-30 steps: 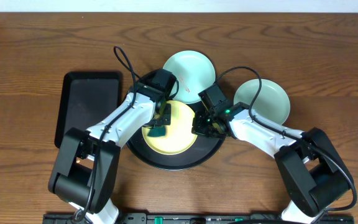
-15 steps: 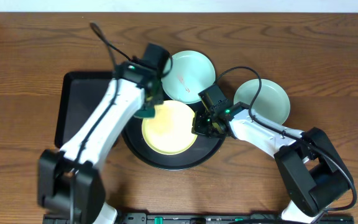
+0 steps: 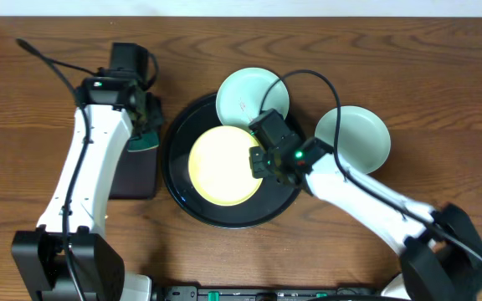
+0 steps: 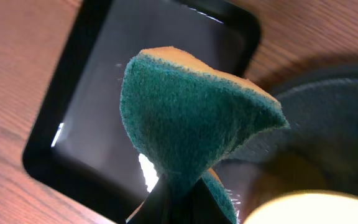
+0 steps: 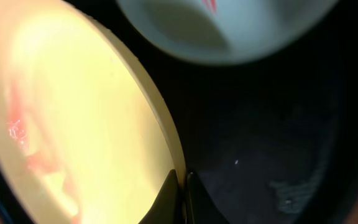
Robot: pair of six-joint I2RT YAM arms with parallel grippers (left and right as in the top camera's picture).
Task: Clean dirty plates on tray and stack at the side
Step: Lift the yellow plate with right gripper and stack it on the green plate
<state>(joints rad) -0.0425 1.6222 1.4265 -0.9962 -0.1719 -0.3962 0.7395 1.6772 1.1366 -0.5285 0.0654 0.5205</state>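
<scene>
Risk: yellow plate (image 3: 220, 165), lifted just above the tray (image 3: 178, 196), held only by a thin rim pinch.

Largest hazard: the plate could tilt, slip, or knock the mint plate (image 3: 249, 94) straddling the tray's far rim, because the right gripper (image 5: 180, 191) is clenched on glossy edge alone. Second mint plate (image 3: 360, 138) sits just right of the tray. Left of the tray, the left gripper (image 4: 174, 205) clamps the sponge (image 4: 191, 118) by a corner, so it may twist loose. Surface: brown wood-grain table (image 3: 442, 67). Of the room, only a pale strip shows beyond.
</scene>
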